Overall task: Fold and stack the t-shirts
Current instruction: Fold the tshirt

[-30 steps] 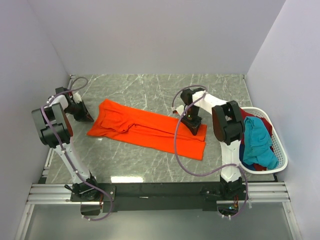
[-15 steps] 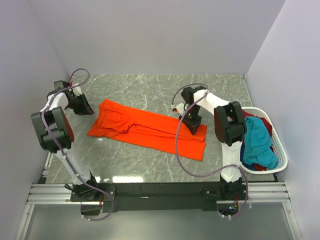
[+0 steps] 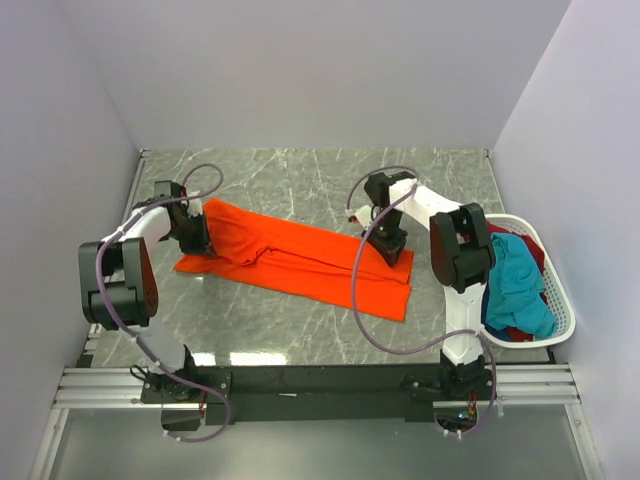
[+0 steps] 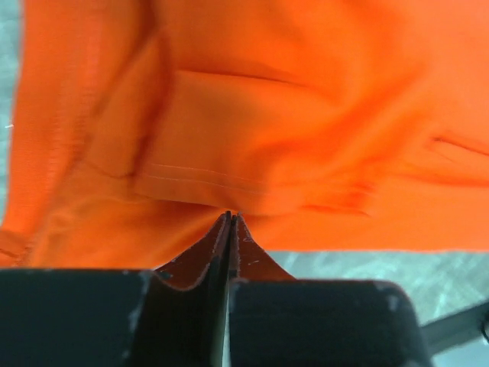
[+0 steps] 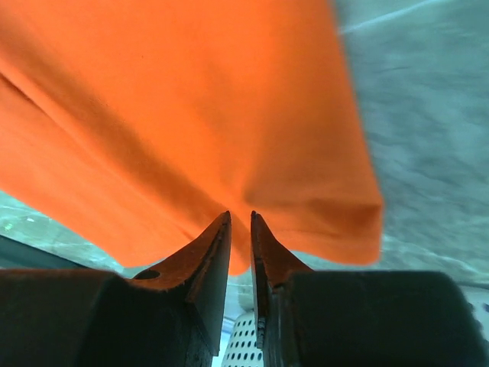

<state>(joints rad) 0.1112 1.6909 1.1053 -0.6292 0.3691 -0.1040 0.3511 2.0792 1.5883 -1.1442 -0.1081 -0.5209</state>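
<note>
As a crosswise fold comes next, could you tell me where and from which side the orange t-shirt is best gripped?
The orange t-shirt lies as a long flat strip, so probably pinch the corners of its short right-hand end, coming low from the right, where the edge lies free.

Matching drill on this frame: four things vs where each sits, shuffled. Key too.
Things:
1. orange t-shirt
2. teal t-shirt
3. white basket
4. left gripper

Places:
A. topmost in the white basket
B. at the right edge of the marble table
C. laid out on the marble table between the two arms
D. at the left end of the orange t-shirt

Pairs: 1-C, 2-A, 3-B, 4-D
</note>
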